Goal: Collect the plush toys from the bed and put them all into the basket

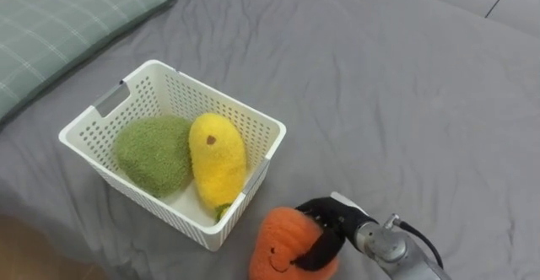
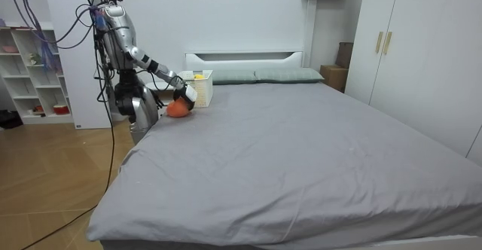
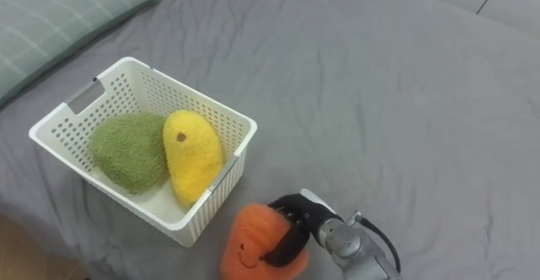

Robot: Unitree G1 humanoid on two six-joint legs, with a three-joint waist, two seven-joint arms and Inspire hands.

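The robot is standing at the side of the bed [image 1: 405,103], near its head end, and reaching its right arm out over the grey cover. The right hand [image 1: 325,229] is closing on an orange plush toy [image 1: 277,248] with a small stitched face, its dark fingers curling round the toy's side and top. The toy is sitting just beside the near corner of a white perforated basket [image 1: 221,96], outside it and low against the cover. Inside the basket a green plush toy [image 1: 153,153] and a yellow plush toy [image 1: 218,158] are lying side by side and touching, the yellow one on the side nearer the hand. A checked green pillow [image 1: 59,27] is lying beyond the basket towards the head of the bed. The step in hand looks to be grasping the orange toy, with two toys apparently collected and this one still to be brought in. The next move is likely calling for a lift high enough to clear the basket's rim, a short carry over the free space beside the yellow toy, and only then a letting go, since the basket is light and a knock on its wall could be pushing it across the cover.
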